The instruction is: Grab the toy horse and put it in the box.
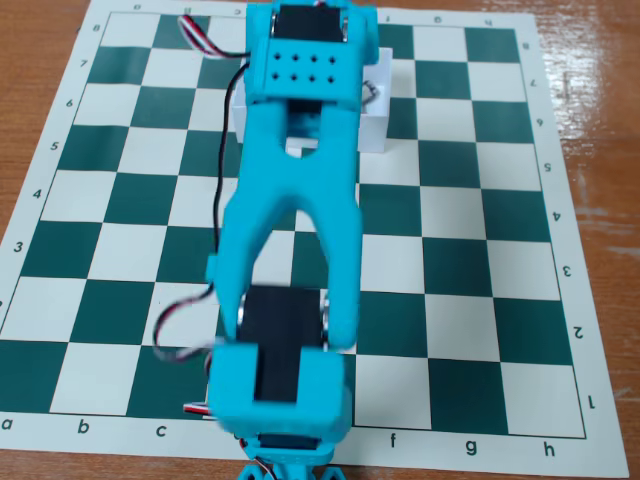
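Covering one box (372, 128), arm hides claw (state unclear); one toy horse (371, 92) peeks inside.

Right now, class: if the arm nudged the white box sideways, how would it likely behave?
The box looks thin-walled, so it is probably light and slightly flexible. Sitting flat on the smooth chessboard mat, it would likely slide rather than tip.

cam: one fixed view | high above my base, facing down-forward over the chessboard (470, 250) | close range
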Robot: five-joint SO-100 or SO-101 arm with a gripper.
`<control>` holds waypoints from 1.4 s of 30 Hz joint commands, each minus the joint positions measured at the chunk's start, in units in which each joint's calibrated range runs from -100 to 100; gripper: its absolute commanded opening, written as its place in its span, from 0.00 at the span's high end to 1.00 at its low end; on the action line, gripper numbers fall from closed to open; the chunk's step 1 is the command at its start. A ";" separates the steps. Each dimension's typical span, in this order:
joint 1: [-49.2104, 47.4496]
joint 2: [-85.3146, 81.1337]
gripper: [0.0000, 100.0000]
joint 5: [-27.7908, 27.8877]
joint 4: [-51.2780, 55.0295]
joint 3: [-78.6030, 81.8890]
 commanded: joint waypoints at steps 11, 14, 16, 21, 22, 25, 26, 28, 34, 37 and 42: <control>-3.00 -56.07 1.00 1.43 4.22 63.00; -3.36 -62.53 1.00 1.43 2.48 70.92; -4.29 -67.05 1.00 1.43 1.90 75.56; -5.36 -75.81 1.00 1.19 1.81 85.49; -4.86 -78.46 1.00 1.48 2.65 87.49; -5.57 -82.98 1.00 1.09 11.45 87.49; -6.00 -84.13 1.00 1.09 13.44 87.49; -6.64 -84.92 1.00 1.04 16.10 87.49; -6.07 -85.01 1.00 -2.62 20.67 87.49; -4.71 -84.83 1.00 -3.74 21.08 87.49; -0.71 -84.83 1.00 -3.74 21.08 87.49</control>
